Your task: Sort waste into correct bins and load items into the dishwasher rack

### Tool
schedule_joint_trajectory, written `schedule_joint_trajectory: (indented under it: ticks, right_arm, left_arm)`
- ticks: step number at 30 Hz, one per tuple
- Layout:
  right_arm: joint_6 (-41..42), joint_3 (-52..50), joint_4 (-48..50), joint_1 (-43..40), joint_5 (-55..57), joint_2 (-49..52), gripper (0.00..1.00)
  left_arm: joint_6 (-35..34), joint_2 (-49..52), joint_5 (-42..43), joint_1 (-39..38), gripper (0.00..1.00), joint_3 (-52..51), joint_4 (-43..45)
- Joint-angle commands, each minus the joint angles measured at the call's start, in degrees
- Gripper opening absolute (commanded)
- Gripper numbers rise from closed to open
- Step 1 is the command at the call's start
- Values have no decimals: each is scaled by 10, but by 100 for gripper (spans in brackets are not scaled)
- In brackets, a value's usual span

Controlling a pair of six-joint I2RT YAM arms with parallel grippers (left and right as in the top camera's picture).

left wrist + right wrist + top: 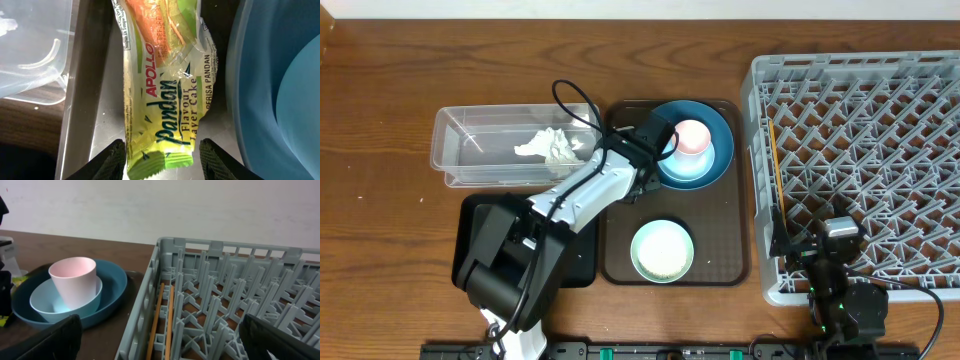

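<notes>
A yellow-green snack wrapper (165, 90) lies flat on the brown serving tray, between its left wall and the dark-blue plate (280, 90). My left gripper (162, 162) is open and straddles the wrapper's near end, one finger (112, 160) close beside it, the other standing off. A crumpled white tissue (552, 147) lies in the clear tub (470, 150). On the plate (720, 150) sits a light-blue bowl (55, 302) holding a pink cup (692, 137). The mint bowl (662, 250) is on the tray's front. My right gripper (162, 345) hangs wide open and empty over the grey rack's (860, 170) front left corner.
The brown serving tray (620, 240) lies between the tub and the rack. A black tray (470, 225) at front left is mostly covered by my left arm. Two thin orange-brown sticks (160, 320) lie along the rack's left inner edge. Bare wooden table surrounds everything.
</notes>
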Motion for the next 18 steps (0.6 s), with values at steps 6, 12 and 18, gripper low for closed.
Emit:
schedule_joint_trajectory:
  ticks: [6, 12, 18]
  right_arm:
    - [-6, -1, -2, 6, 0, 0, 99]
    - [-6, -1, -2, 6, 0, 0, 99]
    - [-6, -1, -2, 6, 0, 0, 99]
  left_arm:
    - [-3, 9, -39, -1, 51, -16, 6]
    - [-3, 16, -39, -1, 51, -16, 14]
    - [-3, 38, -39, -1, 51, -16, 19]
